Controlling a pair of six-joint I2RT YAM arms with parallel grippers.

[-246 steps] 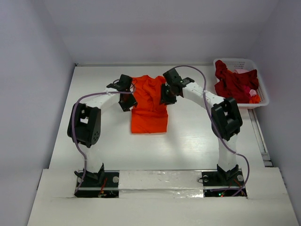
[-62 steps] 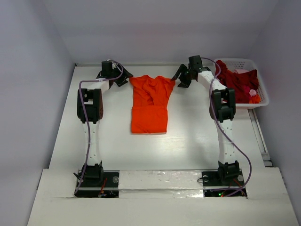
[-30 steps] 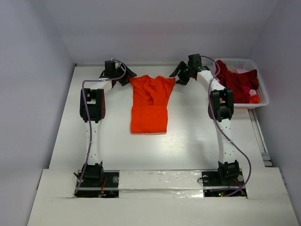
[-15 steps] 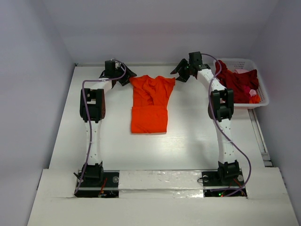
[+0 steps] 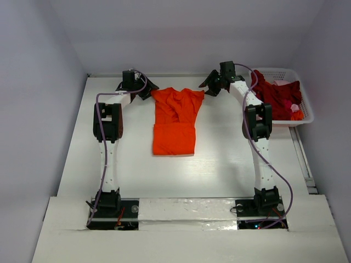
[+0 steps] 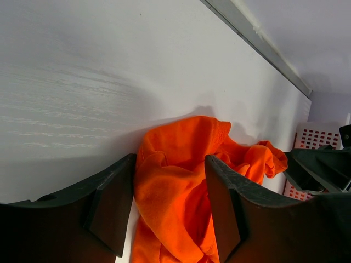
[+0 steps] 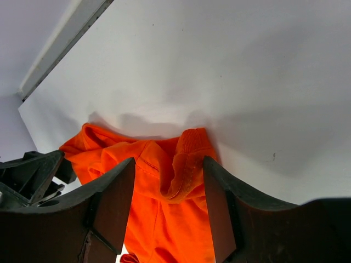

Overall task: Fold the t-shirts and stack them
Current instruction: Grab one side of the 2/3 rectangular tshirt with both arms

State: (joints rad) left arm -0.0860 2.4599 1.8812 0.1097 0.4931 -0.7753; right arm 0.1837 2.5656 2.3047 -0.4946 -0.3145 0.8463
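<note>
Left wrist view: the plain bright orange cloth t-shirt (image 6: 175,183) runs off the bottom edge, its sides tucked behind the jaws. Right wrist, same story. From above, heaped dark red shirts (image 5: 271,96) bury the white plastic lattice basket's (image 5: 307,107) floor.

I reach far forward with both arms, each stretched almost straight from its base: my left arm (image 5: 109,159) on its side, my right arm (image 5: 262,159) on the other. My wrists turn inward to face each other. My left gripper (image 6: 170,183) and right gripper (image 7: 167,181) both have their jaws parted.
</note>
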